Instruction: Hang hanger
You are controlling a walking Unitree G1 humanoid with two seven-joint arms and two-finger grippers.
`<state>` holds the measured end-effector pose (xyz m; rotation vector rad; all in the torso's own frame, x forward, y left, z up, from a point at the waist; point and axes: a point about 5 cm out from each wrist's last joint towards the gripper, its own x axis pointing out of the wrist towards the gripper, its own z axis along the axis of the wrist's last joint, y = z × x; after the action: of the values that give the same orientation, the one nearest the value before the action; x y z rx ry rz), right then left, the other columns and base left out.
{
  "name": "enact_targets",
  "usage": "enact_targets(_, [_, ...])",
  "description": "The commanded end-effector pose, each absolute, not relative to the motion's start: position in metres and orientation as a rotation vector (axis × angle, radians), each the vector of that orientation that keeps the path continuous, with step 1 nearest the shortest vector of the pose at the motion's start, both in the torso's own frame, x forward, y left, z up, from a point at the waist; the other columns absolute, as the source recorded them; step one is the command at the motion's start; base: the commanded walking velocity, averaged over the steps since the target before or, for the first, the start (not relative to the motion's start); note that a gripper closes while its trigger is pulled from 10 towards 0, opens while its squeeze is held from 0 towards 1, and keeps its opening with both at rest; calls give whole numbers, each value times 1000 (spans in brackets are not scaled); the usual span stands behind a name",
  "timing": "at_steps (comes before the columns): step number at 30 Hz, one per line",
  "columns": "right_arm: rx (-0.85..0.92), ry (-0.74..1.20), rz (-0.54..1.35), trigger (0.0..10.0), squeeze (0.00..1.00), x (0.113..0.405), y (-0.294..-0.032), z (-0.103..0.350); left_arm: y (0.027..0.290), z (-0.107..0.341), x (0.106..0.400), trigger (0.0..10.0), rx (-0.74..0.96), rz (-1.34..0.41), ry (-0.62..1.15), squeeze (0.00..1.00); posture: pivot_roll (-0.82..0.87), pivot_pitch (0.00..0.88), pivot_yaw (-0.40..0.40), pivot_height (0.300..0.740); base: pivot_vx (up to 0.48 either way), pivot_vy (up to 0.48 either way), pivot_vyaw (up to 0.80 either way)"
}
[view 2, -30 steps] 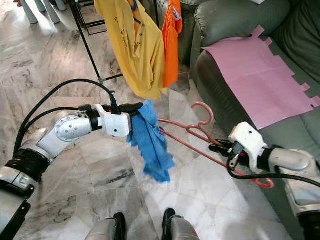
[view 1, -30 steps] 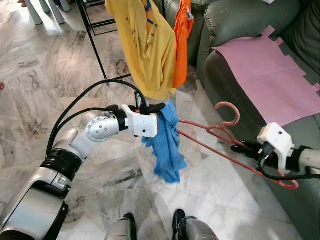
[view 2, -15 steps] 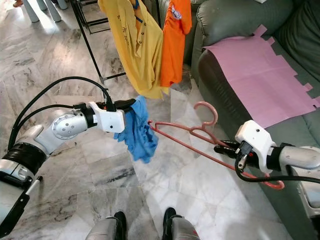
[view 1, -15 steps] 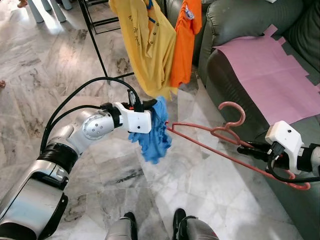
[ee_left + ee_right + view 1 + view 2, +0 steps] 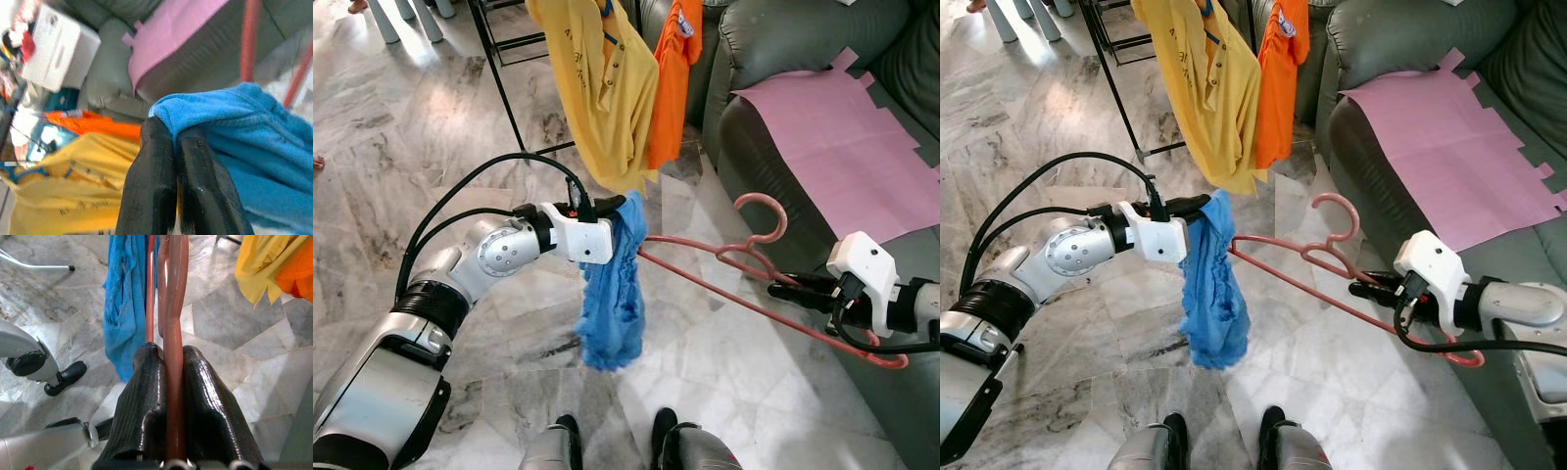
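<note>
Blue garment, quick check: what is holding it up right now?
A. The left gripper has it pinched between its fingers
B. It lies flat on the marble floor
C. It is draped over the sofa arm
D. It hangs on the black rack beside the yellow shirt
A: the left gripper is closed on the top edge of the blue garment, which hangs down free above the floor next to the pink hanger.

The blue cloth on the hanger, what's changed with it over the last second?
The blue cloth bunched up half a second ago and now hangs long and straight again from the left end effector, shut on its top edge. The right end effector stays clamped on the pink hanger, whose far end stays at the cloth. Yellow shirt and orange shirt hang as before.
</note>
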<state>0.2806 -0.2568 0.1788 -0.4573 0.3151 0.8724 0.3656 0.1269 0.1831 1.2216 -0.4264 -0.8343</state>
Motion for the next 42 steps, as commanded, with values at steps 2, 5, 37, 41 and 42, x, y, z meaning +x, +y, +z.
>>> enact_targets(2, [-464, 291, 889, 10000, 0, 279, -255, 189, 136, 180, 369, 10000, 1251, -807, -385, 0, -56, 267, 25, 740, 0, 0, 0])
enact_targets(5, [-469, 303, 896, 10000, 0, 276, -257, 189, 142, 175, 371, 10000, 1260, -775, -339, 0, -69, 266, 27, 740, 0, 0, 0])
enact_targets(37, [-484, 374, 937, 10000, 0, 269, -253, 173, 146, 177, 373, 10000, 1276, -750, -359, 0, -64, 268, 29, 740, 0, 0, 0])
enact_targets(41, [-496, 373, 929, 10000, 0, 269, -255, 174, 147, 177, 373, 10000, 1276, -754, -363, 0, -66, 267, 31, 740, 0, 0, 0])
enact_targets(42, [-504, 369, 923, 10000, 0, 269, -256, 174, 147, 177, 373, 10000, 1277, -755, -363, 0, -68, 266, 32, 740, 0, 0, 0])
